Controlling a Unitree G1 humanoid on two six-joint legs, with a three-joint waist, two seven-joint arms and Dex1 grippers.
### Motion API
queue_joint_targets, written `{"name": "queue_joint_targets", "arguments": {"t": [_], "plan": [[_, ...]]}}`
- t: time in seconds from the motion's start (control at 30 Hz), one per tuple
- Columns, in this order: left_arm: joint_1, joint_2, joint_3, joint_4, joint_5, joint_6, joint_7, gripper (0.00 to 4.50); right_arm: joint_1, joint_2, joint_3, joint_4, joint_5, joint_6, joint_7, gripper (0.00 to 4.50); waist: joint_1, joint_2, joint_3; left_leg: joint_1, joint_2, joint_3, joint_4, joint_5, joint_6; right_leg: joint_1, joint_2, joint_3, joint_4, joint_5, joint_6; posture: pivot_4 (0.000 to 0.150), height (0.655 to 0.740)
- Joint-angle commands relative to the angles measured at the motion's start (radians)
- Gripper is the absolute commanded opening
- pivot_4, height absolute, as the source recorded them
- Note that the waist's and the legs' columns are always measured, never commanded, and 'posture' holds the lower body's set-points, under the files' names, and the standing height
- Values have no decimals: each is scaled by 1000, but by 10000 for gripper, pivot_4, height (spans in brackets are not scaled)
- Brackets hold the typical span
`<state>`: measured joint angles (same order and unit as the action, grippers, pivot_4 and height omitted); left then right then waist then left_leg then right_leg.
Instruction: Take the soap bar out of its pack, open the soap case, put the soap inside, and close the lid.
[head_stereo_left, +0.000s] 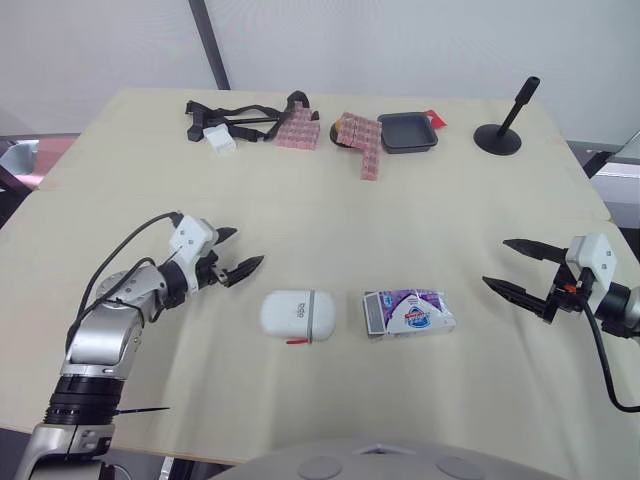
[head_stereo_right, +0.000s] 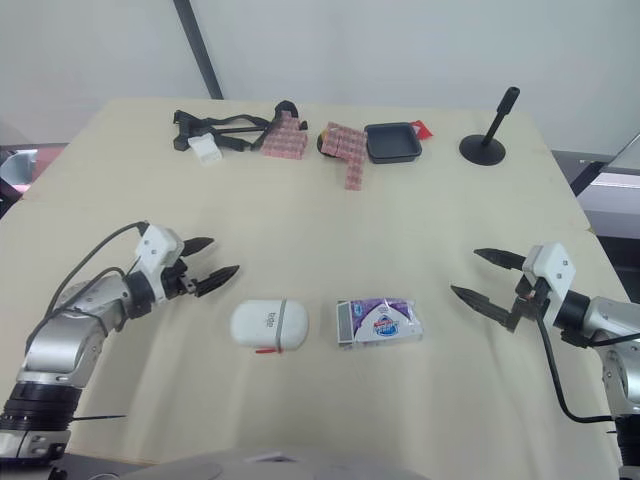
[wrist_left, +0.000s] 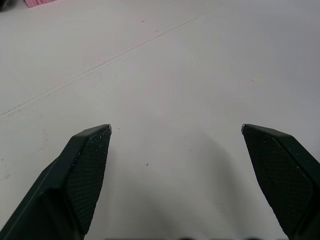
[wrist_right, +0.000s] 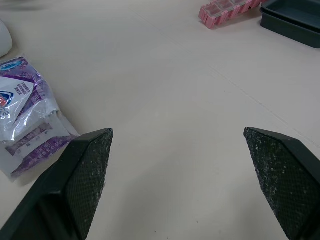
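— So, where's the soap pack (head_stereo_left: 408, 312)?
— Flat on the table (head_stereo_left: 320, 200), toward the near edge, just beside the white soap case (head_stereo_left: 300, 315) on its right, not touching it.
— And the case?
— Lid down, lying flat.
— The tools?
— The left gripper (head_stereo_left: 247, 247) is spread wide, gripping nothing, near the case on its left. The right gripper (head_stereo_left: 495, 262) is spread too, toward the right edge, apart from the pack.
— Far edge?
— A black tray (head_stereo_left: 407, 132) and a black stand (head_stereo_left: 500, 135).
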<state>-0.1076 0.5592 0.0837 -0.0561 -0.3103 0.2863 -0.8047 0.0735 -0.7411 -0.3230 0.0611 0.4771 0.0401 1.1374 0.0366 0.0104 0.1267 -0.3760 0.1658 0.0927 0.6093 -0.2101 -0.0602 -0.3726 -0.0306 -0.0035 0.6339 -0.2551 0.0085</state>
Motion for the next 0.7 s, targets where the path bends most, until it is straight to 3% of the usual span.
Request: {"name": "queue_joint_targets", "arguments": {"t": [0.03, 0.7], "plan": [[-17, 7, 11, -1, -5, -25, -8, 44549, 9, -16, -25, -8, 3, -22, 15, 45000, 1, 0, 0, 0, 0, 0, 0, 0, 0, 0, 0, 0, 0, 0, 0, 1500, 7400], [-48, 0, 19, 48, -14, -59, -33, 44549, 7, -40, -27, 53, -16, -63, 57, 45000, 0, 0, 0, 0, 0, 0, 1, 0, 1, 0, 0, 0, 1, 0, 0, 1500, 7400]]}}
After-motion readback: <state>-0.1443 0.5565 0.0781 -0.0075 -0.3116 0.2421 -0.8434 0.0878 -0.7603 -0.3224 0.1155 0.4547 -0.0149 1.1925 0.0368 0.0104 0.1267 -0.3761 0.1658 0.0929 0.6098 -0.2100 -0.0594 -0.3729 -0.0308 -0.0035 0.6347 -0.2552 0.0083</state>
